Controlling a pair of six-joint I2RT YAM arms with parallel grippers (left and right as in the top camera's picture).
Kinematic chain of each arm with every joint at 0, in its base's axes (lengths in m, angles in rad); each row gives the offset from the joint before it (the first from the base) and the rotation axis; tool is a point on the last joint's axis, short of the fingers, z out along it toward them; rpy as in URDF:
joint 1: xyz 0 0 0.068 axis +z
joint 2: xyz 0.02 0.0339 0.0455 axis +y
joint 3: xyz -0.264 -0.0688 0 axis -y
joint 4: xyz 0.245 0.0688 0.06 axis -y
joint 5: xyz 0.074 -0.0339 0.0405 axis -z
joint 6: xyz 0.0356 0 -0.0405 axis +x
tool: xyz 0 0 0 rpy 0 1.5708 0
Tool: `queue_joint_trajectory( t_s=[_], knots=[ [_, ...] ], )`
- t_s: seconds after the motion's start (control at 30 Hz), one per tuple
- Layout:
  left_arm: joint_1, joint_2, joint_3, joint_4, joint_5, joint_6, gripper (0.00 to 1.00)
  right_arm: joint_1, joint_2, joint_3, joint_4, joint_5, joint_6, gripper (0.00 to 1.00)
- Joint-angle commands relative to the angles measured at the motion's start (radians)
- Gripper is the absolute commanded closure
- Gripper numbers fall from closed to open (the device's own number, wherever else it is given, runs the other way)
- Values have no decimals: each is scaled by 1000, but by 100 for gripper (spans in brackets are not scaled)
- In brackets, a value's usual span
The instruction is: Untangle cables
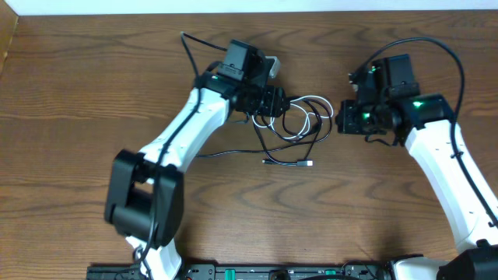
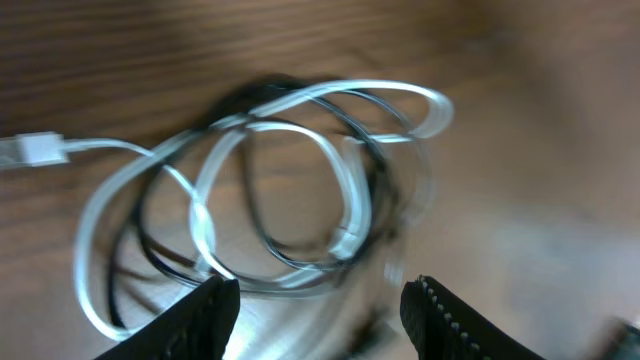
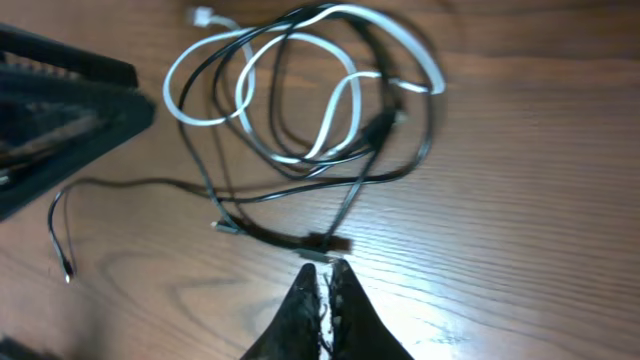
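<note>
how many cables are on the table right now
3. The white cable lies coiled midway across the table; two black cables loop through that same coil, one end trailing out to the robot's left. None looks hidden.

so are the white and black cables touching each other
Touching. The right wrist view shows the white cable lying directly across the black cables at several crossings in one coil.

White cable (image 2: pixel 352 190) and two black cables (image 3: pixel 130 182): thin, looped through each other, one flat tangle mid-table (image 1: pixel 78 93), slightly toward far edge. Black tails trail out left and nearward.
</note>
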Motion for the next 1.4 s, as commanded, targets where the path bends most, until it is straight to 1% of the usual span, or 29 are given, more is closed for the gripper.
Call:
queue_joint_trajectory(
  t_s=[0.0,0.13,0.33,0.8,0.9,0.93,1.03,1.17,1.27,1.3,1.37],
  knots=[
    [-48,55,11,37,-207,-42,43,-41,-18,8,-10,10,19,95],
    [-88,110,11,94,-315,-46,43,-47,-18,8,-17,11,10,95],
    [-120,170,11,167,-396,-44,43,-47,-18,8,-26,15,0,94],
    [-153,239,11,217,-399,-25,44,-47,-18,8,-33,18,-19,95],
    [-161,257,11,214,-433,-26,44,-47,-17,8,-34,18,-19,95],
    [-161,266,11,211,-439,-26,48,-47,-18,8,-34,18,-19,95],
    [-162,279,11,209,-439,-26,51,-47,-18,8,-34,18,-19,95],
    [-165,279,11,213,-443,-26,52,-47,-18,8,-33,18,-19,94],
    [-166,278,11,212,-443,-26,71,-47,-18,8,-33,18,-19,93],
    [-166,276,11,212,-443,-26,75,-47,-18,8,-33,18,-19,92],
    [-166,259,12,195,-435,-27,78,-47,-18,8,-32,18,-19,91]
  ],
)
